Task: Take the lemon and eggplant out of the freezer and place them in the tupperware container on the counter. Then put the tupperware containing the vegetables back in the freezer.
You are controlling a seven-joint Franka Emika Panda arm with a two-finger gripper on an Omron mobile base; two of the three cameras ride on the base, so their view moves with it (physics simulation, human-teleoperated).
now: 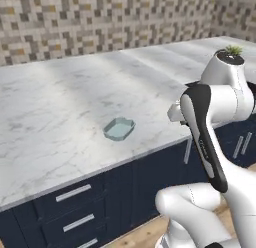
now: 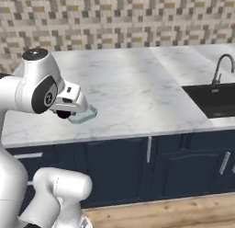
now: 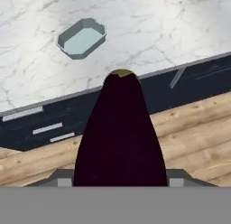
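We see even, soft rendered light on the counter [image 1: 60, 102], with broad faint grey shadow bands crossing it beyond the tupperware container [image 1: 119, 129]. No glare. All views look coarse and slightly blurred; the eggplant [image 3: 120, 137] reads nearly black.

I see my arm [image 1: 215, 137] folded up high, the elbow raised and the forearm angled down and forward from it. The wrist ends just past the front edge of the counter [image 1: 60, 107]. In the hand view my claw [image 3: 118, 180] is clamped on the eggplant [image 3: 119, 137], which stands up between the two finger tips [image 3: 63, 179].
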